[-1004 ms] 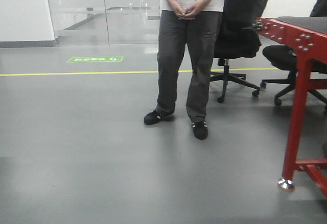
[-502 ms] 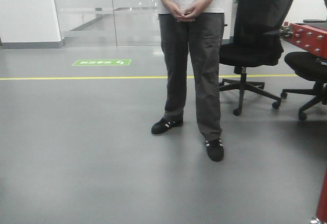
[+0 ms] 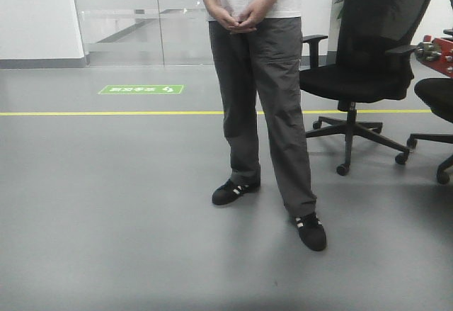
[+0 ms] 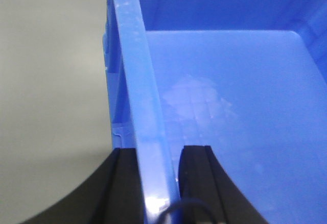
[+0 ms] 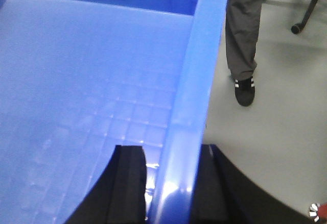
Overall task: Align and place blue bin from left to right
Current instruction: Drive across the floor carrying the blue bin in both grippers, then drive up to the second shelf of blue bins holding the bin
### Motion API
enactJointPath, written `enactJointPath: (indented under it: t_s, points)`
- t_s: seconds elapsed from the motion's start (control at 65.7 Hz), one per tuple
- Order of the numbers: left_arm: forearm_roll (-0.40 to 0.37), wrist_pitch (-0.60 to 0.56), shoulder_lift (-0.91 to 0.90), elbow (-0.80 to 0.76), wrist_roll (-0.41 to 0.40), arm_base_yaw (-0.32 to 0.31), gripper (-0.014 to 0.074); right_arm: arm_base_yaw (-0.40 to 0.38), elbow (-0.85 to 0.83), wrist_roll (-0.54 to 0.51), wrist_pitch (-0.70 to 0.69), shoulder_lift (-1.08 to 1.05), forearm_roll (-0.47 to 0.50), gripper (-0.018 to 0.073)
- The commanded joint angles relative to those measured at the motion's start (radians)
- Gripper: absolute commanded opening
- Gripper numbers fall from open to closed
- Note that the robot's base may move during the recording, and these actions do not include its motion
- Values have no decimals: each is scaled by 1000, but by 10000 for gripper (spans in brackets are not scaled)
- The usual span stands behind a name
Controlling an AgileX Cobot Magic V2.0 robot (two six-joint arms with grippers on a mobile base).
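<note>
Steadily, the left gripper [image 4: 159,155] and right gripper [image 5: 168,155] stayed clamped on opposite rims of the blue bin [image 4: 230,91] while the base rolled nearer the person [image 3: 262,98]; the carry was likely under way.

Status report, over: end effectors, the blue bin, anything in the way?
Both clamped on blue bin rim: left end effector, right end effector, opposite walls. Bin empty. Ahead: person standing, office chair beside.
</note>
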Motion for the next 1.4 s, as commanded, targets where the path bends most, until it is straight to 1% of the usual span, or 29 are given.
enactJointPath:
  t_s: [0.0,0.137,0.274,0.441,0.654,0.852,1.385]
  points:
    - [17,-140,-16,-16,19,-3,-111,2,-19,-31,-91,-31,20,-70]
    - [32,-212,-16,-16,19,-3,-111,2,-19,-31,-133,-31,20,-70]
    - [32,-313,-16,-16,19,-3,-111,2,-19,-31,-172,-31,20,-70]
    - [32,-417,-16,-16,19,-3,-111,2,-19,-31,-181,-31,20,-70]
    - [32,-515,-16,-16,19,-3,-111,2,-19,-31,-181,-31,20,-70]
    - [32,-554,-16,-16,19,-3,-111,2,-19,-31,-181,-31,20,-70]
    - [32,-554,-16,-16,19,-3,-111,2,-19,-31,-181,-31,20,-70]
